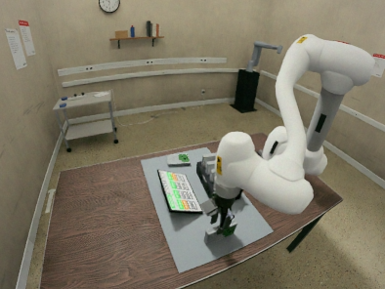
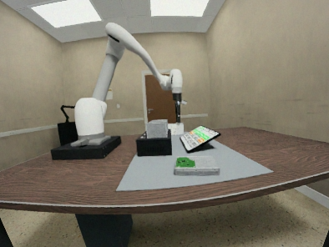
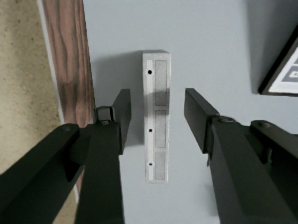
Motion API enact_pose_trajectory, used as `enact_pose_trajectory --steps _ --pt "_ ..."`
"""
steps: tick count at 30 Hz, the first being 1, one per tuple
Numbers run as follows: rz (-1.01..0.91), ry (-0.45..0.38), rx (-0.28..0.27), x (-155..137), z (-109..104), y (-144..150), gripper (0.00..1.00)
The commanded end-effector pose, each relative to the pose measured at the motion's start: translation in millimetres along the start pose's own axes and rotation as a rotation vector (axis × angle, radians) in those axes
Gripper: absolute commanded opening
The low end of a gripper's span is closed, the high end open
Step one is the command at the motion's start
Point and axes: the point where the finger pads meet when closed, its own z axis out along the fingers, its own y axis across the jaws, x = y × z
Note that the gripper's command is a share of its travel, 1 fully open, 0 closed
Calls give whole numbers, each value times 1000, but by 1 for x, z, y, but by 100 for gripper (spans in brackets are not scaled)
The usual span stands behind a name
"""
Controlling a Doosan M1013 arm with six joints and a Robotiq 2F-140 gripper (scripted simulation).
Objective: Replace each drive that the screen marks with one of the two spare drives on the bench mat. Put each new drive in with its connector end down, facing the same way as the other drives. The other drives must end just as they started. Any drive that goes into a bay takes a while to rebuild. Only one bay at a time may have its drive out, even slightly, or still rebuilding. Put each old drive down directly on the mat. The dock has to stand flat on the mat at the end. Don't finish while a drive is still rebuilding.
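One drive (image 1: 212,237) (image 2: 179,129) (image 3: 160,129) stands on its long narrow edge near the mat's near end in the top view. My gripper (image 1: 222,226) (image 3: 157,102) is open, pointing down with one finger on each side of this drive; gaps show on both sides in the wrist view. Another drive (image 1: 175,160) (image 2: 204,163) lies flat at the mat's other end, green board showing. The black dock (image 2: 154,147) holds drives (image 1: 209,163) (image 2: 157,129); the arm partly hides it in the top view. The tilted screen (image 1: 180,191) (image 2: 199,138) shows green, white and orange cells; its text is unreadable.
The grey mat (image 1: 166,234) (image 2: 138,179) (image 3: 210,40) lies on the wooden table (image 1: 103,210) (image 2: 83,183) (image 3: 72,65). The screen's dark edge (image 3: 276,68) is right of the fingers in the wrist view. The table edge is on the left there.
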Motion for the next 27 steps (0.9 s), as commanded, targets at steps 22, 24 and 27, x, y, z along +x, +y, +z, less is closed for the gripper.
enact_pose_trajectory --steps 22,24,27 --pt "0 1 1 0 5 0 40" --pt "0 1 1 0 8 0 40" --pt "0 1 1 0 12 0 40"
